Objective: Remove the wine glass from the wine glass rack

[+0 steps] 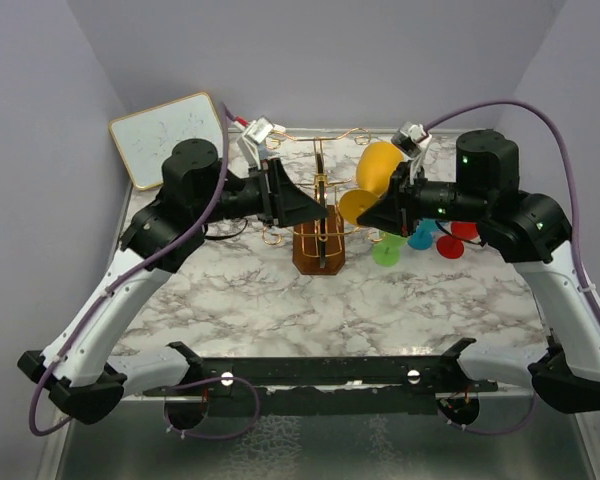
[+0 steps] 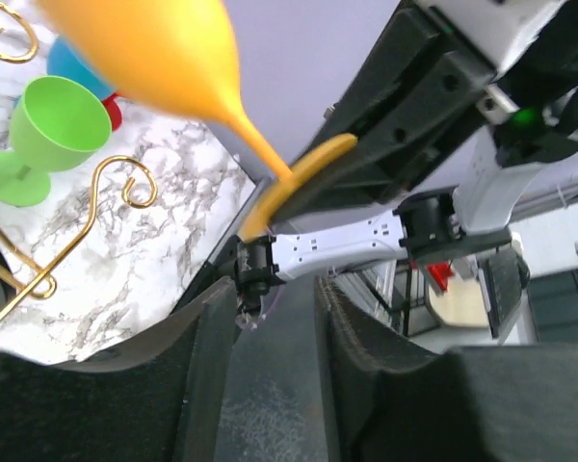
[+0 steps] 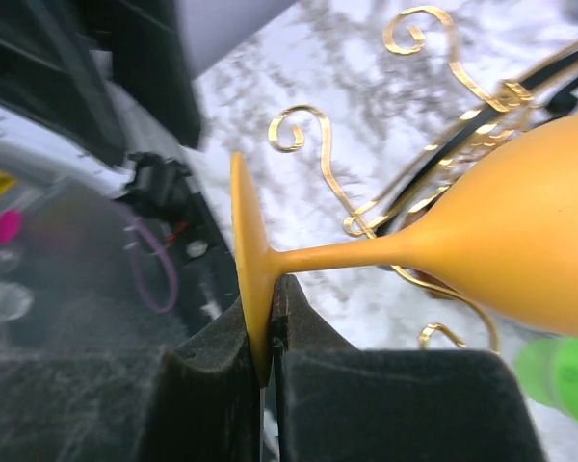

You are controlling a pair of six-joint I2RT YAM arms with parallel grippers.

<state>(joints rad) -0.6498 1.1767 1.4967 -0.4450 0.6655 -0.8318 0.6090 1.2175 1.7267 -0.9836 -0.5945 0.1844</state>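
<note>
Since its foot likely offers the surest hold, the right claw [image 3: 270, 380] pinches the wine glass [image 3: 506, 250] there, sideways beside the wine glass rack [image 1: 320, 235] toward the desk's [image 1: 230, 300] far edge; the left claw [image 2: 275, 322] hovers spread, empty.

No readable text, labels or numbers anywhere

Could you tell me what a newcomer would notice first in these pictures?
The bright orange wine glass stands out first, held sideways just right of centre with its foot pinched in the right tool. Next comes the gold wire rack with curled arms on a wooden base, in the middle, with a green glass standing on the marble table to its right.
</note>
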